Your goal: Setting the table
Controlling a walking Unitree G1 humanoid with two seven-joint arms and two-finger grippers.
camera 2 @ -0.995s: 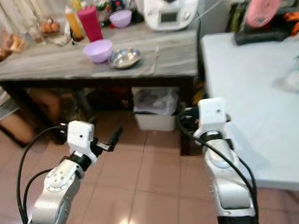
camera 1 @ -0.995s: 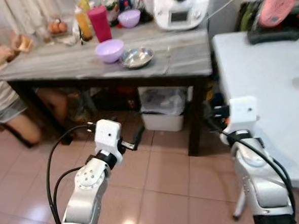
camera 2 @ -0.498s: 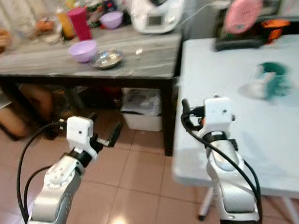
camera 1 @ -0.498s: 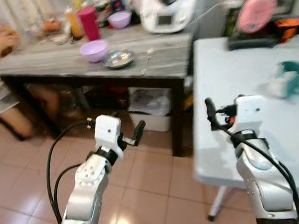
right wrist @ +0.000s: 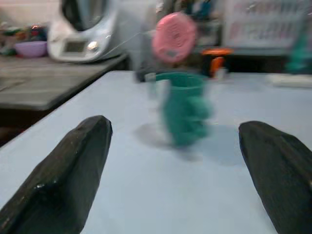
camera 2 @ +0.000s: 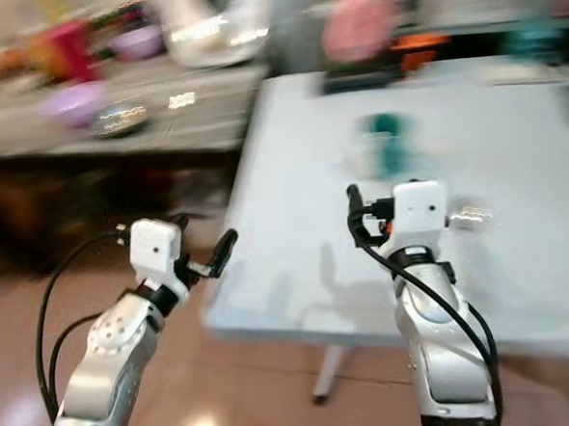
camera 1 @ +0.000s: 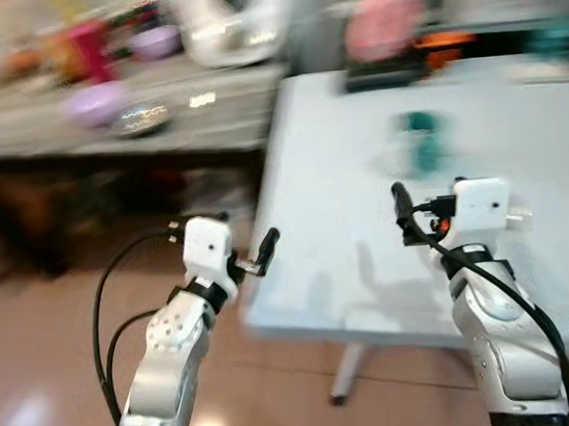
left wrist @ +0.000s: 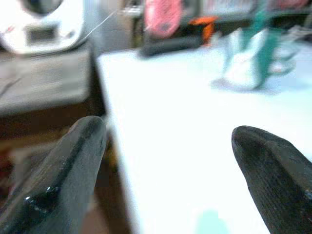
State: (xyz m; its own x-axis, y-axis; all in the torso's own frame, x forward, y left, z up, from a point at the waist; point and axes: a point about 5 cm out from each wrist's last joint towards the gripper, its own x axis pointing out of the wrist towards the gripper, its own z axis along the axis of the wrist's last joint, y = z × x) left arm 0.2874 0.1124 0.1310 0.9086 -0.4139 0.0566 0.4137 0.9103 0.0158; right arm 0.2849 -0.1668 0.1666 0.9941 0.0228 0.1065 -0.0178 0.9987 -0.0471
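A white kitchen machine (right wrist: 85, 30) stands at the back of the grey wooden side table (camera 1: 164, 133), blurred in the head views. Right of the machine, a round pink disc (right wrist: 174, 36) stands upright on a dark base, with an orange object (right wrist: 214, 58) just beside it. Below the side table lies a reddish tiled floor (camera 1: 44, 382).

Silver arms, white wrist boxes, black cables, black-fingered left pincer (camera 1: 267, 241).
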